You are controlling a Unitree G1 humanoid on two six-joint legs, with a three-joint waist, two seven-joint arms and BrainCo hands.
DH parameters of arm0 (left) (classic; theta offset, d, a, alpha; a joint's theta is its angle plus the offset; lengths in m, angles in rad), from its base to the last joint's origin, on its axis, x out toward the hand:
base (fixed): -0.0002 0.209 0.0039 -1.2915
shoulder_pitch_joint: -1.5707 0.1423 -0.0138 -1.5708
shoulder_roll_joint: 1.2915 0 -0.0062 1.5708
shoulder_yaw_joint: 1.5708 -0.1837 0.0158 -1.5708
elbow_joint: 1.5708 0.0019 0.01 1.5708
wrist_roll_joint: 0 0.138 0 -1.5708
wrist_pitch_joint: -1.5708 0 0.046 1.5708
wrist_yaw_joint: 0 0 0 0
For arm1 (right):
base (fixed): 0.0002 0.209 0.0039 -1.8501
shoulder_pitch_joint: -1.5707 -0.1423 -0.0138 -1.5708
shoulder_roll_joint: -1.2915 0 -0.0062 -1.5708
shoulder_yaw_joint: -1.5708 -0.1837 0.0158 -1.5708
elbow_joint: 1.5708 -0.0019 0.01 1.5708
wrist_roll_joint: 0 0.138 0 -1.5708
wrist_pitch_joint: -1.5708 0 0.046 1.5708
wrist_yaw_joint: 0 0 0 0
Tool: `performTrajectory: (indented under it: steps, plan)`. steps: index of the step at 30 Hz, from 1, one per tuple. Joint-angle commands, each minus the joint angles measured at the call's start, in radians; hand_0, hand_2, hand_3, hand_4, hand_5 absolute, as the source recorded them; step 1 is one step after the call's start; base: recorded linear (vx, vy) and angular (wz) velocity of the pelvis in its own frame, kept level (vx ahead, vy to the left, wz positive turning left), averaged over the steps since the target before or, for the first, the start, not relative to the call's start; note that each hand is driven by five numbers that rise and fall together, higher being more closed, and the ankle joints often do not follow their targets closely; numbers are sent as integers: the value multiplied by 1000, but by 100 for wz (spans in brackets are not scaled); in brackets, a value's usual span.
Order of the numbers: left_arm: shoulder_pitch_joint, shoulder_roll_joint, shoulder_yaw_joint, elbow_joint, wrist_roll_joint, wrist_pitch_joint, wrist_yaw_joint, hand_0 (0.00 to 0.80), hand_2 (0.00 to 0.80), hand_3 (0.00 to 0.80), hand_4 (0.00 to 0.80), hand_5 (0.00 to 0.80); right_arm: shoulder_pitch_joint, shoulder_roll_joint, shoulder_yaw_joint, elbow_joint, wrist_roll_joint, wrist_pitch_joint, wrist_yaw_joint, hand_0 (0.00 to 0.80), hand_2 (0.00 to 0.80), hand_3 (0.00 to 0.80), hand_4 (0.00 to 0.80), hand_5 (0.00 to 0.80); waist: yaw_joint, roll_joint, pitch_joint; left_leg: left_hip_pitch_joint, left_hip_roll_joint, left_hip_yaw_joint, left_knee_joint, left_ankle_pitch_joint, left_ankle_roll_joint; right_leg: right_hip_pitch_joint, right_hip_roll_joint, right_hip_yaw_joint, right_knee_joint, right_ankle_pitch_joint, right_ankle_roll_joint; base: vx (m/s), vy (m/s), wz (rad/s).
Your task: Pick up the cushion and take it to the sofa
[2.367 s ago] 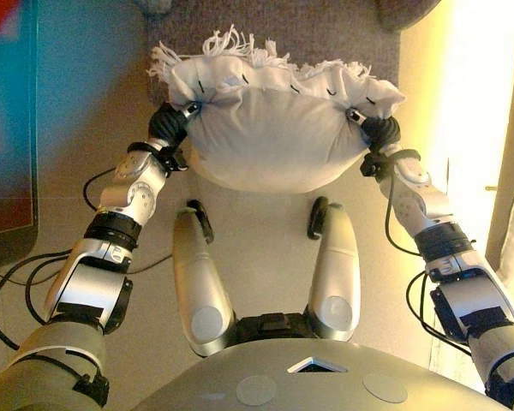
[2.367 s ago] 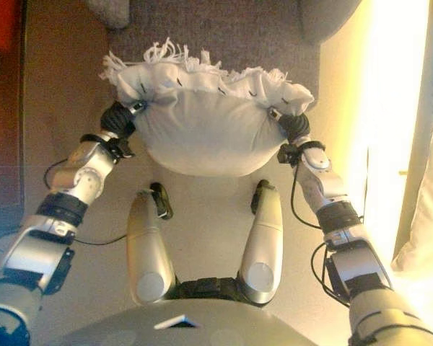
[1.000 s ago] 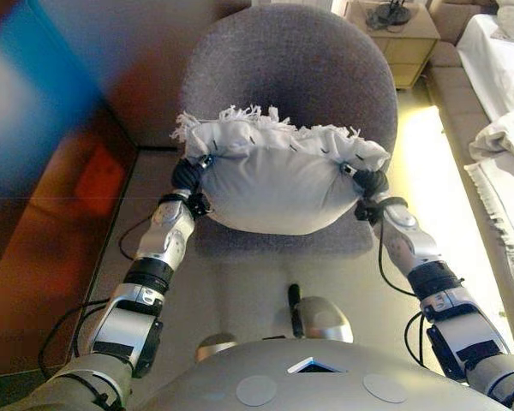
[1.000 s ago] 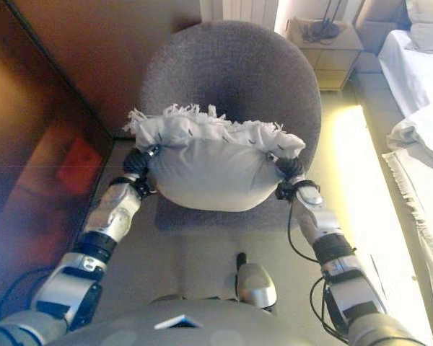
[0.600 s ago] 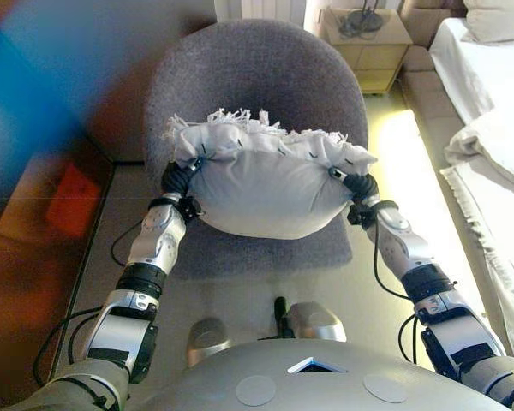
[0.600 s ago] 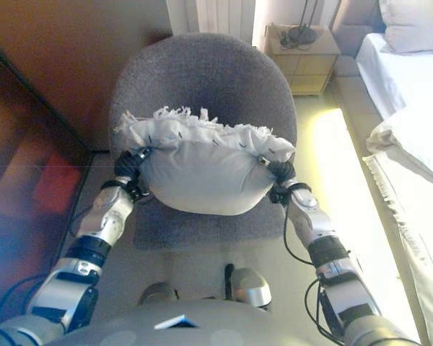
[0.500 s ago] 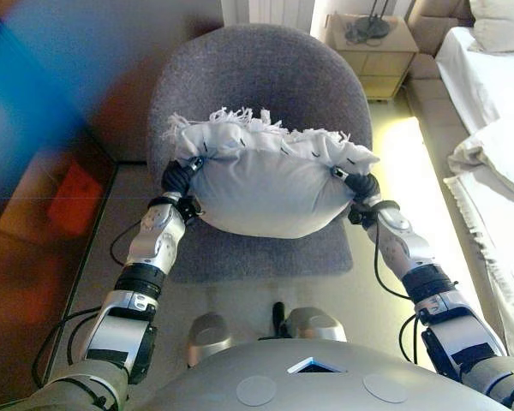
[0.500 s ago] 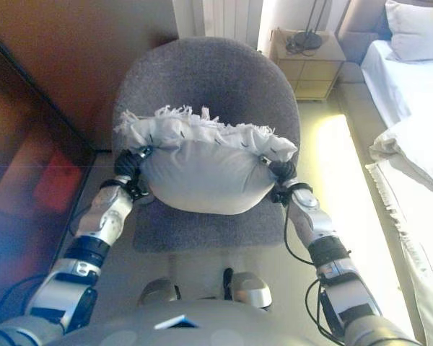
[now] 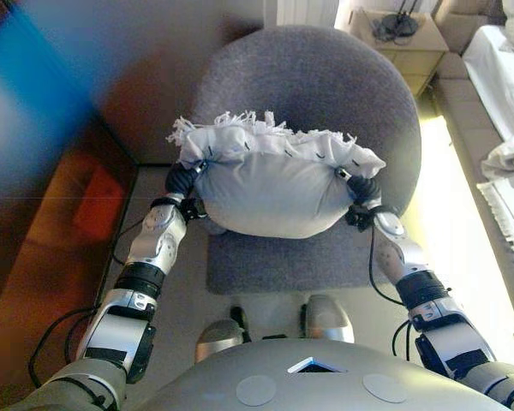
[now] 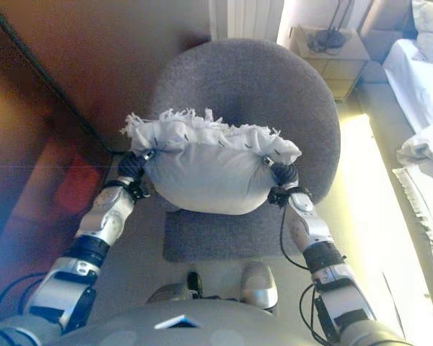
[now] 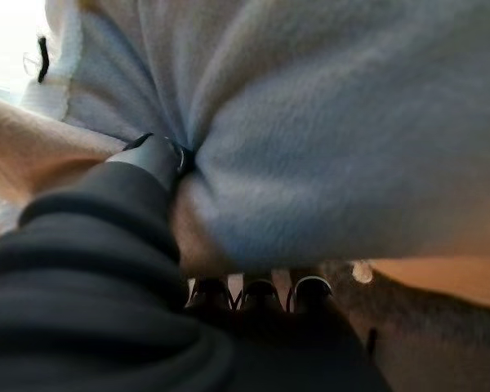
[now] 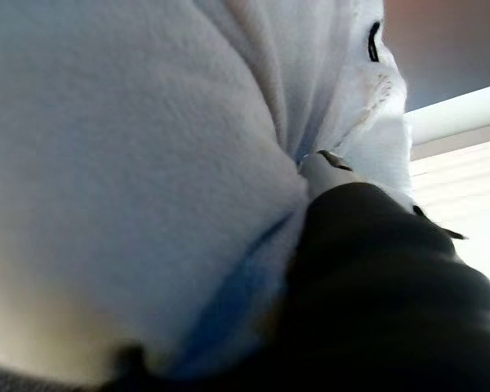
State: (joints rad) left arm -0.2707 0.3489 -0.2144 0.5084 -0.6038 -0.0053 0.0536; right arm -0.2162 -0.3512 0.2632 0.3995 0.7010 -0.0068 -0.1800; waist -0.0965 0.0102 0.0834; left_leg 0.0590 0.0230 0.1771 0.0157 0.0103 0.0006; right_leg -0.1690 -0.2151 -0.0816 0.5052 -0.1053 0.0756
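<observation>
A white cushion [image 9: 274,184] with a fringed far edge and dark stitches hangs in the air between my two hands, over the seat of a round grey armchair [image 9: 313,81]. My left hand [image 9: 182,180] is shut on the cushion's left end, its thumb [image 11: 151,155] dug into the cloth [image 11: 327,147]. At the cushion's right end my right hand [image 9: 363,190] is shut on the fabric [image 12: 131,163] as well. The seat pad [image 9: 283,261] lies just below the cushion, apart from it.
A dark wooden cabinet [image 9: 34,240] runs along the left. A small bedside table [image 9: 407,38] stands at the back right, and a white bed [image 9: 505,128] lines the right side. A radiator [image 10: 245,18] sits behind the chair.
The camera has come closer and shifted: the armchair now lies right under the cushion, where before only its front edge showed. Both hands keep the same hold on the cushion.
</observation>
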Motion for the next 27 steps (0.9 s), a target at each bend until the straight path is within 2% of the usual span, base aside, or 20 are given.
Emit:
performTrajectory:
  steps: [1,2,4,5,7,8,11,14,16,23,27]
  plan:
    - [-117,6,-17,-64,-26,-61,-11,800,800,800,800,800,-95,55,-27,6,58,-68,-48,800,800,800,800,800,3,-39,-48,-4,28,-40,94,-65,-36,32,-13,65,-251,253,56,211,-281,21]
    - [-124,7,-25,-66,-21,-49,-6,800,800,800,800,800,-114,50,-39,28,77,-66,-64,800,800,800,800,800,-4,-53,-44,7,34,-48,98,-88,-47,15,-32,83,-320,289,72,171,-241,28]
    - [-126,5,-31,-69,-6,-36,-9,800,800,800,800,800,-155,36,-69,70,98,-51,-73,800,800,800,800,800,-6,-63,-36,19,60,-54,106,-110,-58,3,-33,104,-365,295,94,156,-226,37]
    - [-115,3,-24,-74,8,-30,-17,800,800,800,800,800,-182,24,-92,99,105,-37,-67,800,800,800,800,800,4,-70,-35,18,80,-47,115,-117,-64,18,-38,82,-393,280,104,134,-193,49]
    - [-95,-1,-19,-82,8,-15,-12,800,800,800,800,800,-206,9,-110,117,110,-4,-69,800,800,800,800,800,12,-74,-35,14,102,-46,131,-117,-75,43,-31,78,-413,269,108,136,-151,60]
    - [-72,-5,-10,-87,18,-3,-13,800,800,800,800,800,-210,-5,-121,126,102,18,-60,800,800,800,800,800,23,-76,-43,12,121,-44,129,-100,-86,69,-25,70,-433,261,106,153,-116,63]
    - [-38,-2,0,-98,47,4,9,800,800,800,800,800,-204,-29,-109,128,63,54,3,800,800,800,800,800,42,-76,-60,15,144,-27,99,-66,-97,119,-12,32,-477,248,99,112,-53,20]
    - [-36,-12,-2,-97,48,5,48,800,800,800,800,800,-198,-56,-94,129,9,54,34,800,800,800,800,800,51,-72,-68,2,163,18,75,-31,-104,142,-5,-17,-489,234,90,32,-10,-5]
    - [-40,-19,-4,-92,31,10,61,800,800,800,800,800,-195,-71,-94,128,7,59,35,800,800,800,800,800,57,-73,-67,-7,167,21,69,-21,-108,149,-4,-38,-487,223,86,-7,-15,18]
    - [-68,-26,-71,-115,32,51,85,800,800,800,800,800,-267,-73,-98,191,120,65,-29,800,800,800,800,800,99,-74,-28,-49,176,-17,87,-13,-115,141,-17,-66,-443,191,88,-19,-27,20]
    - [-81,-15,-86,-134,8,69,93,800,800,800,800,800,-327,-88,-101,224,120,51,-60,800,800,800,800,800,127,-72,0,-85,182,-45,111,-11,-121,140,-27,-81,-430,182,90,-25,-41,29]
